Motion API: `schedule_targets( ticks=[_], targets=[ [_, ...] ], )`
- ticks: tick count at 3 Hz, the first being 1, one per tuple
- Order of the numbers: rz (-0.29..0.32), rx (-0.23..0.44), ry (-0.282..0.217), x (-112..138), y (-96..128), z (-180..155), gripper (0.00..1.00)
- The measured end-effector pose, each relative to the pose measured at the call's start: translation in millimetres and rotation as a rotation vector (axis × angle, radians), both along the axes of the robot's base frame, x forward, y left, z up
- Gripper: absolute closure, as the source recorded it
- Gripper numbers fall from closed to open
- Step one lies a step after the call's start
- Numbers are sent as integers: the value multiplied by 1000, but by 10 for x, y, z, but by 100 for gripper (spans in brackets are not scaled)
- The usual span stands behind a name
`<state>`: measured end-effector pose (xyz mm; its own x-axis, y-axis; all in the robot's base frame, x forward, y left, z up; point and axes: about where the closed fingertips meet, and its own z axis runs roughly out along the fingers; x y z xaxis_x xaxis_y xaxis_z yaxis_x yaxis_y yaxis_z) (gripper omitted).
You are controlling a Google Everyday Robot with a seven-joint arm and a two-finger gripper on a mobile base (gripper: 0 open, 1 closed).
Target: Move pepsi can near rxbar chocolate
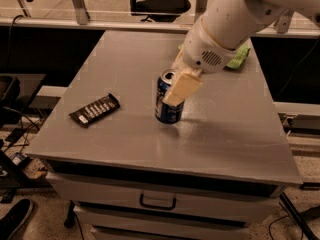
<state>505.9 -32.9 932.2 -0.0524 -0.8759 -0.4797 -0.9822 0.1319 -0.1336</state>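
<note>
Grey laminate covers the table, the largest thing here, which spreads below and all around the gripper. Under its front edge, well below the gripper, are drawers with a dark handle. The white arm comes down from the upper right and ends at the gripper over the middle of the tabletop.

Behind the gripper and to its right lies a green snack bag, partly hidden by the wrist. Nothing on it can be read from here.

Well to the left of the gripper, and a little nearer the front edge, the rxbar chocolate lies flat and slantwise. Its dark wrapper carries white lettering too small to make out. Bare tabletop lies between it and the gripper, with no object in the way.

The pepsi can stands upright right at the gripper, dark blue with a silver top. The gripper is closed around it, and one cream finger lies slanted across the can's front and right side, covering most of the label. Only a scrap of the pale marking shows low on the can, with no words legible.
</note>
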Motion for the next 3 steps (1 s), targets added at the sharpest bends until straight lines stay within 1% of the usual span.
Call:
schedule_targets(
  ticks=[1, 3],
  targets=[
    [50, 27, -1, 58, 341, -12, 100],
    [134, 33, 6, 134, 867, -150, 98]
  ],
)
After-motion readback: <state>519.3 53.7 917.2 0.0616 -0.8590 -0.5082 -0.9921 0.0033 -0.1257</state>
